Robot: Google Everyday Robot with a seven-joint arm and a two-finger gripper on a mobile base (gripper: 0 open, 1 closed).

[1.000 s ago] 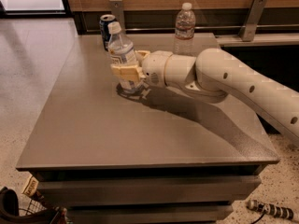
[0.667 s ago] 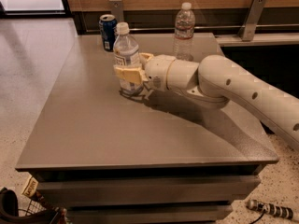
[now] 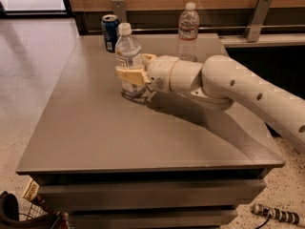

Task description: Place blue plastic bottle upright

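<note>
While my gripper (image 3: pixel 130 74) is opening around the lower body of the blue plastic bottle (image 3: pixel 127 51), the bottle stands almost straight with its cap up. It is in the far left part of the counter (image 3: pixel 95 137), nearer to the far edge than to the near one. My fingers (image 3: pixel 125 74) are on two sides of it, just under the label. I cannot tell whether its base rests on the surface or is slightly above it.

I judge that I am setting the bottle down and this step is nearly finished. The next move calls for opening both fingers slowly the rest of the way. Then I should draw back toward the right edge without touching the bottle. A soda can (image 3: pixel 110 32) stands close behind it, toward the far left corner, so I should not push the bottle that way.
</note>
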